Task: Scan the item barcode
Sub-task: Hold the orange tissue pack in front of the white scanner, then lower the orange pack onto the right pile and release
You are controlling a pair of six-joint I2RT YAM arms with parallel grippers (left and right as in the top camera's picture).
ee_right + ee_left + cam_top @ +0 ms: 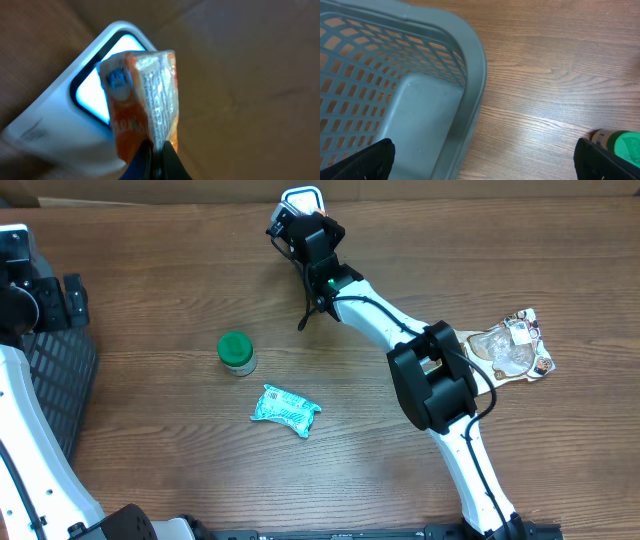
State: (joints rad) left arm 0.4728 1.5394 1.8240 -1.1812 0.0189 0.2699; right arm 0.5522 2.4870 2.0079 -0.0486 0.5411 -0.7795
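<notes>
Jaws of the right gripper [156,150] clamp the orange packet [142,95] before the scanner [75,115] at the far edge; left gripper [485,162] gapes wide over the basket [472,65] rim, open table [555,75] rightward.

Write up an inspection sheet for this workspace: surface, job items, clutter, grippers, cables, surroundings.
Surface: wooden table, no spills seen.
Job's things: orange packet held up in front of the lit window of the white scanner; barcode not made out.
Clutter: green-capped bottle, teal packet, clear packet, grey basket.
Grippers: right gripper shut on the orange packet's lower edge; left gripper open, holding nothing, above the grey basket's corner.
Cables: black cable loops off the right arm near its wrist.
Surroundings: brown cardboard behind the white scanner.
</notes>
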